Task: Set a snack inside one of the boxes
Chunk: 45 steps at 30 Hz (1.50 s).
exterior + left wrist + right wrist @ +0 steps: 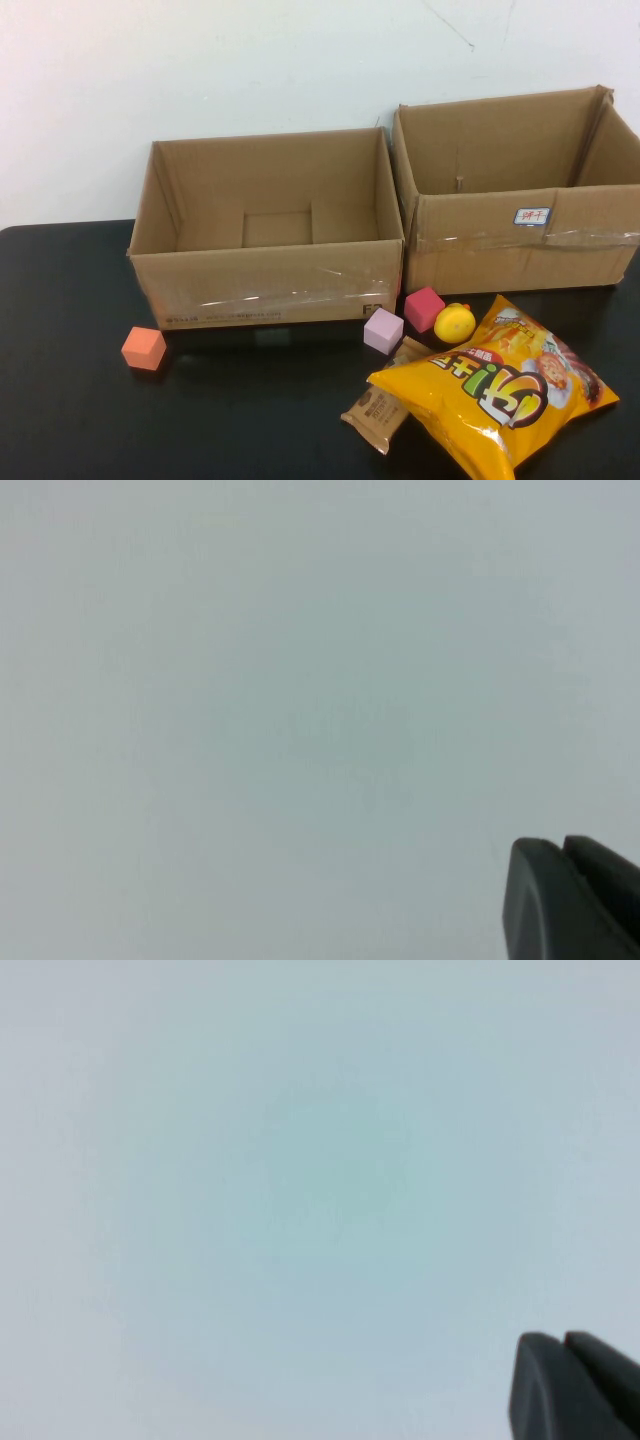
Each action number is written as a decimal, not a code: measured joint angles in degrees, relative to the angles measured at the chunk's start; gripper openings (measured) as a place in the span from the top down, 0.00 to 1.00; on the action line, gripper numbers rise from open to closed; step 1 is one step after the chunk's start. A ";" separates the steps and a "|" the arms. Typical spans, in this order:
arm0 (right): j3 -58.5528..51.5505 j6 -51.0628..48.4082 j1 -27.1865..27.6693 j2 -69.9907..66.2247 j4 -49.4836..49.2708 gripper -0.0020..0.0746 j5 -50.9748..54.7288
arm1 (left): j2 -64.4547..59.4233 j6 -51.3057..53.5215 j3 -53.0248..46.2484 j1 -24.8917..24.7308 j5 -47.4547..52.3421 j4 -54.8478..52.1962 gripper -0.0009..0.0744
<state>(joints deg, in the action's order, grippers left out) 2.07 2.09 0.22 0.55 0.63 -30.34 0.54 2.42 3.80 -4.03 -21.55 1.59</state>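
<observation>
Pinching the crinkly chip bag (pixel 500 385) by one sealed edge suits it: light, slippery, crushable. Both claws, left claw (pixel 570 900) and right claw (pixel 570 1385), sit pressed together, facing blank wall, away from the boxes (pixel 265 235).

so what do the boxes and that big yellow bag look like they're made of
The boxes, left and right, look like brown corrugated cardboard, matte, with shiny clear tape across the fronts. The yellow bag seems to be glossy plastic film: it crinkles and catches light. Neither arm is over the table; the left gripper and right gripper both look shut, facing a blank wall.
</observation>
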 joint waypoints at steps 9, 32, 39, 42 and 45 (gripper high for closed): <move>22.31 -2.09 0.00 -7.26 -0.05 0.97 38.28 | -5.22 -0.54 21.31 0.00 42.11 -0.68 0.99; 27.26 -18.23 -21.22 -61.89 -1.30 0.84 43.59 | -12.72 0.24 13.08 0.00 49.68 1.23 0.99; 30.29 -14.96 -33.59 -73.40 -1.65 0.53 42.71 | -12.72 0.24 13.08 0.00 49.41 1.01 0.99; 34.07 -14.33 -36.33 -78.93 -1.65 0.31 44.23 | -12.72 0.24 13.08 0.00 49.28 1.01 0.99; 38.58 -13.89 -37.05 -84.67 -1.65 0.19 46.08 | -12.72 0.33 13.08 0.00 49.04 1.01 0.99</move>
<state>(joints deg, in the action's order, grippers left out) 40.65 -11.80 -36.83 -84.12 -1.01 15.75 -12.18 2.76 16.88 -4.03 27.49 2.60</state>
